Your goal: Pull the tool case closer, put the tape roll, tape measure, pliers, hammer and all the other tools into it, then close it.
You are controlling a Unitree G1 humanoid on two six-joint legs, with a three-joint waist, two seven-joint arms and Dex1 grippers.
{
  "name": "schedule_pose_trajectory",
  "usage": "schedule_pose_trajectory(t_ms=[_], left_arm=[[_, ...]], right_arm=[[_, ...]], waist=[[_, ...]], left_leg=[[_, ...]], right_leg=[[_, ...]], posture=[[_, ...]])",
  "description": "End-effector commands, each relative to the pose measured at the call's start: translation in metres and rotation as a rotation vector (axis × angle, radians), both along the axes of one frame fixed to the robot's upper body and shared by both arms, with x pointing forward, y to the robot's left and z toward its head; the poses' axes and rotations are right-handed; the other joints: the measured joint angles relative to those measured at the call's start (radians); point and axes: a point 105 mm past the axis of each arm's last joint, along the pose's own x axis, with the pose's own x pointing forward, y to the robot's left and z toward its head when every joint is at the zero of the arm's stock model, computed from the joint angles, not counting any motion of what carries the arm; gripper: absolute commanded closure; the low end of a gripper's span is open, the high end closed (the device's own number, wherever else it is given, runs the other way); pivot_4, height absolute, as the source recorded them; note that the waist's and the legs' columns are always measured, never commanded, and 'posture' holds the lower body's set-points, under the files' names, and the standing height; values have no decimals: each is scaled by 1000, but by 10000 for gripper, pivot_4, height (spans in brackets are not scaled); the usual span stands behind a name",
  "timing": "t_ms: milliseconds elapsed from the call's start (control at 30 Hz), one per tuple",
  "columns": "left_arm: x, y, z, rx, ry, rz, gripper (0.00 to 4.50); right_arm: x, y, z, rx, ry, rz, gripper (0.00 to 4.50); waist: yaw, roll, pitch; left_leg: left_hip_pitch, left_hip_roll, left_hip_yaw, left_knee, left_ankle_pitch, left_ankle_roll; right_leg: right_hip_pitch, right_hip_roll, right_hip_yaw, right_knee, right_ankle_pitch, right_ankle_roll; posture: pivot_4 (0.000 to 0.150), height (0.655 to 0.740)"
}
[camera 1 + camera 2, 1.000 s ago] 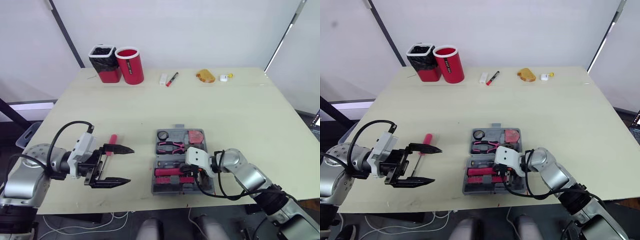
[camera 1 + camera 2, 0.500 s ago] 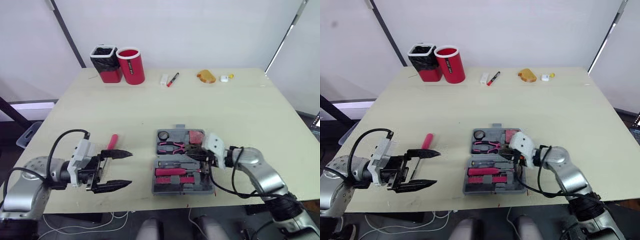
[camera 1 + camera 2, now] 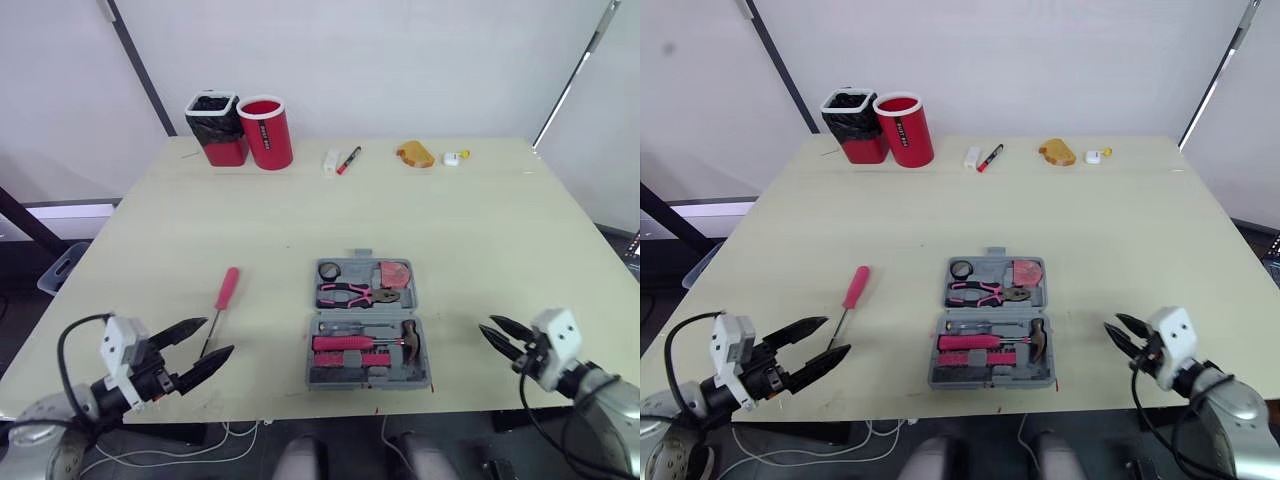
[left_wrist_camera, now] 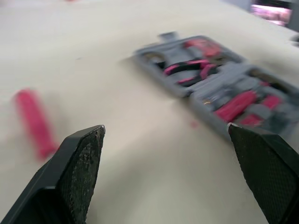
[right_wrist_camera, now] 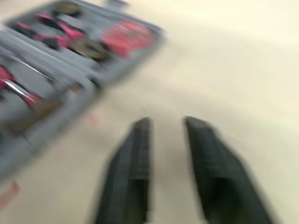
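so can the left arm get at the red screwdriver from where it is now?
Probably yes. The left gripper is open at the near edge of the table, and the screwdriver lies flat right by its fingertips with nothing between them.

Pale beige rectangular tabletop (image 3: pixel 500 230) occupies centre frame. Plain white wall panels (image 3: pixel 400 60) span the top. Black diagonal strut (image 3: pixel 139 70) upper left; second dark strut (image 3: pixel 574 70) upper right. Dark floor (image 3: pixel 15 290) at left edge.

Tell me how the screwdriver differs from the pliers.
The screwdriver lies loose on the table, left of the case; the pliers sit packed in the case's far half. The screwdriver has one straight red handle; the pliers have two pink-and-black handles. Both lie flat.
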Motion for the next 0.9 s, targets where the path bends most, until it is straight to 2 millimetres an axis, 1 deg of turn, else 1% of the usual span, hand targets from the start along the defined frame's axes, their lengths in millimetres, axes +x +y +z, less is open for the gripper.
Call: schedule_pose_trajectory(t_ms=[33, 100, 133, 200, 300, 400, 533, 600, 667, 833, 900], left_arm=[[-1, 20, 5, 32, -63, 142, 0], [-2, 31, 0, 40, -66, 238, 0], [-3, 35, -1, 37, -68, 275, 0], [-5, 45, -5, 39, -64, 352, 0], [-8, 50, -11, 45, -52, 403, 0], [-8, 49, -16, 59, -42, 411, 0], [4, 44, -15, 73, -45, 399, 0], [11, 44, -14, 89, -44, 405, 0], [20, 46, -14, 90, -44, 426, 0], [44, 34, -20, 115, -9, 425, 0], [56, 29, -21, 124, -4, 436, 0]], right_arm=[[-7, -15, 9, 22, -60, -56, 11980], [-12, -27, 5, 28, -57, -116, 2679], [-15, -30, 4, 37, -54, -127, 809], [-21, -37, 0, 44, -50, -165, 809], [-26, -43, -3, 44, -42, -191, 809], [-29, -43, -6, 43, -38, -181, 809], [-24, -36, -1, 35, -60, -123, 809], [-21, -27, 6, 44, -72, -61, 809], [-19, -11, 15, 67, -82, 33, 809], [-16, 36, 44, 93, -120, 296, 809], [-19, 58, 57, 101, -127, 437, 809]], waist=[[0, 0, 0], [1, 0, -1], [1, 0, -1], [2, -1, -2], [1, -2, -3], [1, -3, -4], [2, -2, -4], [3, -3, -4], [2, -2, -5], [2, -3, -5], [2, -3, -5]], left_leg=[[0, 0, 0, 0, 0, 0], [1, 0, 1, 0, 0, 0], [1, 0, 1, 0, 0, 0], [1, 0, 1, 0, 0, 0], [1, 0, 2, 0, 0, 0], [2, 0, 2, 0, 0, 0], [2, 0, 2, 0, 0, 0], [2, 0, 2, 0, 0, 0], [2, 0, 2, 0, 0, 0], [2, 0, 1, 0, 0, 0], [2, 0, 2, 0, 0, 0]], right_leg=[[0, 0, 0, 0, -1, -1], [0, 0, 1, 0, -2, -3], [1, 0, 1, 0, -2, -3], [1, 0, 1, 0, -2, -3], [1, 0, 1, 0, -2, -3], [1, 0, 1, 0, -2, -3], [1, 0, 2, 0, -2, -3], [1, 0, 2, 0, -2, -3], [1, 0, 2, 0, -2, -3], [1, 0, 1, 0, 0, 0], [1, 0, 1, 0, 1, 0]], posture=[[1500, 7400], [1500, 7400], [1500, 7400], [1500, 7400], [1500, 7400], [1500, 7400], [1500, 7400], [1500, 7400], [1500, 7400], [1500, 7400], [1500, 7400]])
